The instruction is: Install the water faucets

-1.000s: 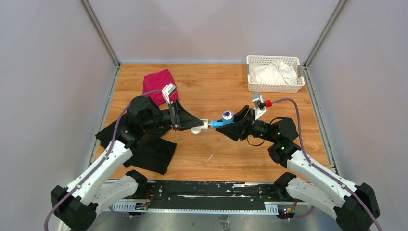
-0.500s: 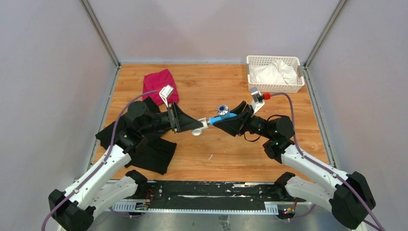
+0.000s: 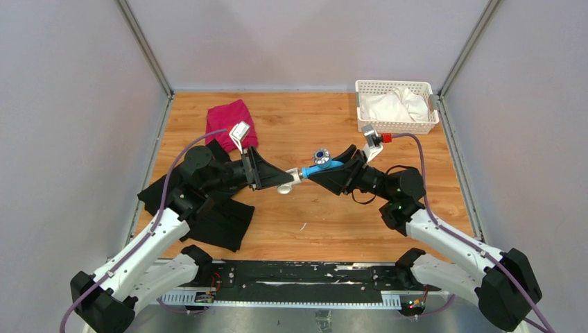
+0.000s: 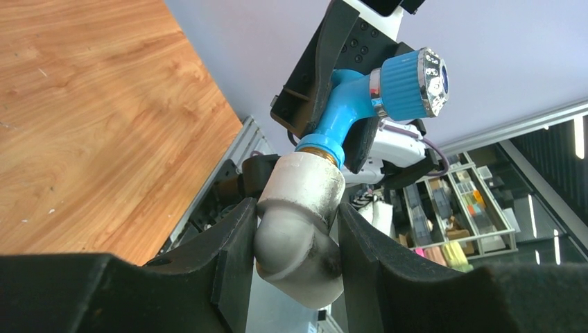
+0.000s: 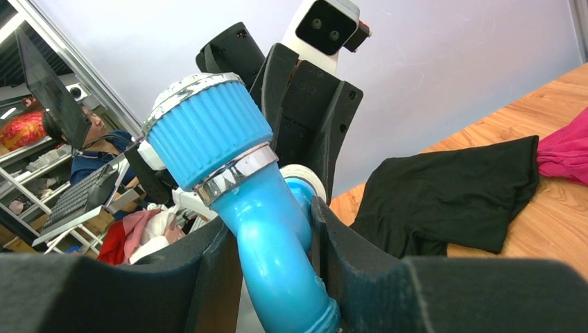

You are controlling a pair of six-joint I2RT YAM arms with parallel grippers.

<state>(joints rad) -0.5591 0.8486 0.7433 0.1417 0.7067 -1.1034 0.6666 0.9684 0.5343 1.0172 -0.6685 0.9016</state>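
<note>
Two arms are seen meeting over the middle of a wooden desk (image 3: 312, 229). A white pipe fitting (image 4: 298, 229) is gripped by the left pincer (image 3: 283, 180), which is closed on it from both sides. The blue tap (image 3: 313, 170) is gripped by the right pincer (image 3: 331, 171), which is closed around its bent body just below the knob (image 3: 320, 155). The tap is held up in the air, off the desk, between the two pincers and near the middle of the desk. Its end is set against the mouth of the white fitting, and a gold ring is seen where the two meet. The round knob is turned up toward the top camera.

The desk is made of light brown wood, and a few small white specks are seen near its front. It is closed in by pale grey walls at the left, back and right, with metal posts in the back corners. A red cloth (image 3: 229, 119) is laid at the back left. A black cloth (image 3: 222, 223) is spread on the left side, partly under the left arm. A white basket (image 3: 396, 127) is set in the back right corner, and a white cloth (image 3: 392, 104) is piled inside it. A black rail (image 3: 298, 272) is fixed along the near edge, by the arm bases. Shelves with small bins are seen past the desk edge in the left wrist view.
</note>
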